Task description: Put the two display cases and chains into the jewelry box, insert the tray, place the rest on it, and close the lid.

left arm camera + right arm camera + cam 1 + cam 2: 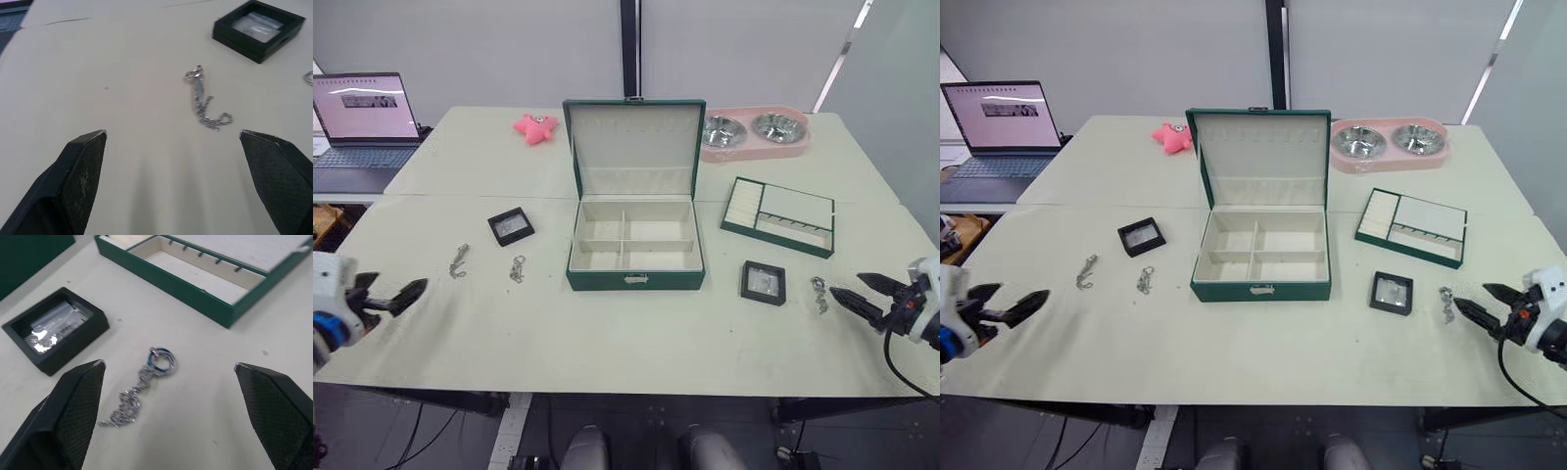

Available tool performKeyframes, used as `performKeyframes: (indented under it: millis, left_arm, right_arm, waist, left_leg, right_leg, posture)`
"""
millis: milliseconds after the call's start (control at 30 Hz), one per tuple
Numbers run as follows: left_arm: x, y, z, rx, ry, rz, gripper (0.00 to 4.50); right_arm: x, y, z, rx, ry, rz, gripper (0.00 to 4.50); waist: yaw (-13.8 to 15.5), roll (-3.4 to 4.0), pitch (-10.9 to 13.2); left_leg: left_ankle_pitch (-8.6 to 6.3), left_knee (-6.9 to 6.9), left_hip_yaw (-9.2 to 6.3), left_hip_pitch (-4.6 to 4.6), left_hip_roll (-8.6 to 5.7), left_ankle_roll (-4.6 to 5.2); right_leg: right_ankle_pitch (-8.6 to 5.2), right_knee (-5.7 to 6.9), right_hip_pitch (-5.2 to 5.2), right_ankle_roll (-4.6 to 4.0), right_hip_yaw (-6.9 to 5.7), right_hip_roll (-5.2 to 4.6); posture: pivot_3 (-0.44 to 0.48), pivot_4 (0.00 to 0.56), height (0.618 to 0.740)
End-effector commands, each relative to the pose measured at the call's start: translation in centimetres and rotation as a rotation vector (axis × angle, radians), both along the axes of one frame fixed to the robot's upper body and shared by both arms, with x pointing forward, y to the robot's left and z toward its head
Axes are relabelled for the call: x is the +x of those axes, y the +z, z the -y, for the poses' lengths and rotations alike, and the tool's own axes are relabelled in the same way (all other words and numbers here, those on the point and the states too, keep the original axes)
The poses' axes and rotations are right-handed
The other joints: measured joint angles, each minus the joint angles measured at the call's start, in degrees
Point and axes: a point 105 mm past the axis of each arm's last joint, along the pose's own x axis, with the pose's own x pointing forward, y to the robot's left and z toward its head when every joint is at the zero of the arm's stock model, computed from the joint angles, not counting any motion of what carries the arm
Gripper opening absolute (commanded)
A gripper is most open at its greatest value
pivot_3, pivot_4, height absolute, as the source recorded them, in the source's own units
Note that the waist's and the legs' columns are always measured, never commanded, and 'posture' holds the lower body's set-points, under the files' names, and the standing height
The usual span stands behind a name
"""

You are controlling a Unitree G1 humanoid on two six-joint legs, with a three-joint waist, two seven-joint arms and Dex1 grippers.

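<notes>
The left gripper and right gripper are gaping apart, each facing 1 chain lying on the table.

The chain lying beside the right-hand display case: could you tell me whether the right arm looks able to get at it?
Probably yes: the chain lies on bare table just ahead of the open right tool, clear of the display case.

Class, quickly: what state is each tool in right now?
Left tool: open, holding nothing.
Right tool: open, holding nothing.
</notes>
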Motion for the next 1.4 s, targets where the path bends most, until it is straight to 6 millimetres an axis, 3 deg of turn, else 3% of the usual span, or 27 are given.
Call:
performKeyframes:
  millis: [33,500,767,867,1067,1300,1400]
  left_arm:
    - [-0.9,1.5,-2.1,0.039,0.072,0.066,4.5]
    - [-0.9,-0.3,-2.3,0.031,0.092,0.046,4.5]
    - [-0.1,-0.4,-1.8,0.018,0.08,0.069,4.5]
    - [0.9,0.1,-1.2,-0.011,0.077,0.111,4.5]
    - [3.5,0.5,2.0,-0.082,0.037,0.192,4.5]
    - [5.6,0.3,4.9,-0.096,0.016,0.2,4.5]
    - [6.3,0.3,5.3,-0.087,0.024,0.201,4.5]
  right_arm:
    - [-0.4,1.3,1.6,-0.014,-0.066,0.069,4.48]
    - [-0.7,0.5,2.8,-0.041,-0.099,0.05,4.48]
    - [0.3,1.7,1.4,-0.014,-0.048,0.103,4.48]
    - [1.0,2.8,-1.4,-0.015,0.052,0.135,4.48]
    - [2.1,6.6,-12.1,0.079,0.386,0.233,4.48]
    - [2.4,9.4,-22.1,0.124,0.696,0.327,4.48]
    - [2.4,9.9,-25.1,0.118,0.784,0.341,4.48]
  waist:
    - [-0.3,0.0,0.0]
    - [-0.4,0.0,0.0]
    - [-0.4,0.0,0.0]
    - [-0.4,0.01,0.0]
    - [-0.6,0.02,0.0]
    - [-0.4,-0.09,0.0]
    - [-0.4,-0.09,0.0]
  left_leg:
    - [0.0,0.0,0.0,0.0,0.0,0.0]
    - [0.0,0.0,0.0,0.0,0.01,0.0]
    - [0.0,0.0,0.0,0.0,0.01,0.0]
    - [0.0,0.01,0.0,0.0,0.0,0.0]
    - [0.01,0.04,-0.03,0.0,0.04,-0.01]
    - [0.01,0.07,-0.11,-0.05,0.04,-0.01]
    - [0.01,0.08,-0.12,-0.05,0.02,-0.01]
  right_leg:
    - [0.0,0.0,0.0,0.0,0.0,0.0]
    - [0.0,0.02,0.01,0.0,-0.01,0.0]
    - [0.0,0.03,0.01,0.0,-0.01,0.0]
    - [0.0,0.04,0.01,0.0,-0.01,0.0]
    - [0.0,0.15,0.0,0.0,-0.01,0.02]
    - [0.0,0.14,-0.04,0.0,-0.08,0.01]
    - [0.0,0.17,-0.06,0.0,-0.09,0.0]
  posture:
    - [0.0,0.15,0.74]
    - [0.0,0.15,0.74]
    - [0.0,0.15,0.74]
    - [0.0,0.15,0.74]
    - [0.0,0.15,0.74]
    - [0.0,0.15,0.74]
    - [0.0,0.15,0.74]
